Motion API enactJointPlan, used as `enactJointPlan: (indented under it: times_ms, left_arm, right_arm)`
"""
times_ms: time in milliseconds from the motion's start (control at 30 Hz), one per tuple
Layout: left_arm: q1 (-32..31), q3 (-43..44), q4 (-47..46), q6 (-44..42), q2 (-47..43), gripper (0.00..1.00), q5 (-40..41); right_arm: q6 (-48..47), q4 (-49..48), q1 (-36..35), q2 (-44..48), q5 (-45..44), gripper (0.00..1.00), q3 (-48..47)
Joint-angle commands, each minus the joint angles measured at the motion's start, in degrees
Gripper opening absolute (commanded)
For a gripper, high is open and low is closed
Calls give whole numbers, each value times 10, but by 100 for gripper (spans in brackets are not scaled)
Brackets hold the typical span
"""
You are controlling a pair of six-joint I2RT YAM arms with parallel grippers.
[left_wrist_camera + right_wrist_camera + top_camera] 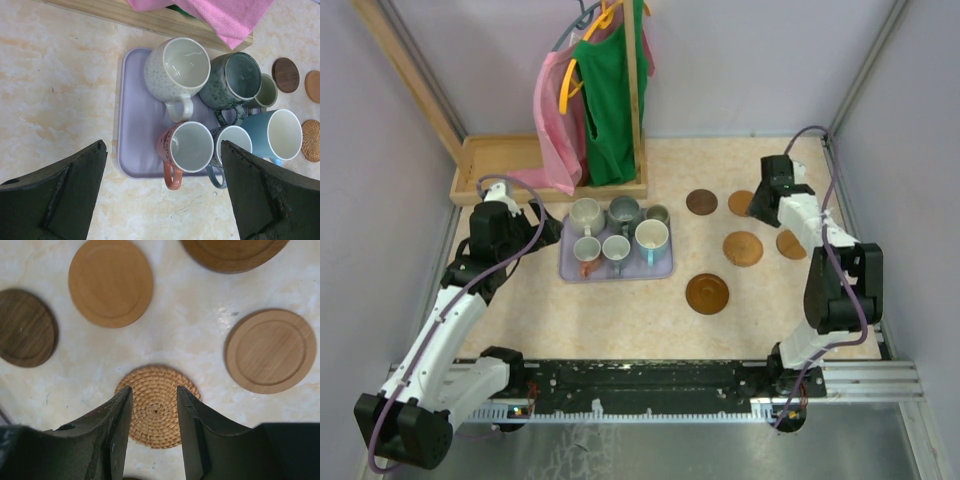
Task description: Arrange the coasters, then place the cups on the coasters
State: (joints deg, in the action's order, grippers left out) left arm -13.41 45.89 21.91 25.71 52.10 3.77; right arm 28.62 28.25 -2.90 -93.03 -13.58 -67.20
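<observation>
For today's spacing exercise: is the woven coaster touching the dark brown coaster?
Apart. The right wrist view shows bare table between the woven coaster and the dark brown coaster.

Left pincer [163,145] wide (fully), right pincer [154,390] half-open

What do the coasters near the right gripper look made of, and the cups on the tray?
The woven coaster under the right gripper may be rattan or similar: coiled braided strands. The pale coaster and dark coaster look like matte wood: faint grain, no shine. The cups look like glazed ceramic: glossy, some speckled.
</observation>
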Motion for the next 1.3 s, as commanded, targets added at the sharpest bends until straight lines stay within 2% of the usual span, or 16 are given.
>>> enactJointPlan:
  times_ms: [0, 100, 367, 900, 1267]
  left_arm:
    - [-2, 3, -7, 0, 3, 100, -7]
    - [-2, 6, -8, 0, 9, 100, -11]
    - [-2, 10, -6, 1, 10, 100, -11]
    - [-3, 12, -5, 1, 14, 100, -8]
    - [-3, 13, -5, 2, 16, 100, -8]
  right_arm:
    - [-7, 9, -42, 14, 12, 41, 7]
    - [-4, 9, -72, 7, -5, 41, 21]
    - [6, -9, -87, 2, 13, 41, 61]
    - [10, -33, -87, -68, 2, 40, 84]
    - [9, -34, -74, -59, -15, 40, 96]
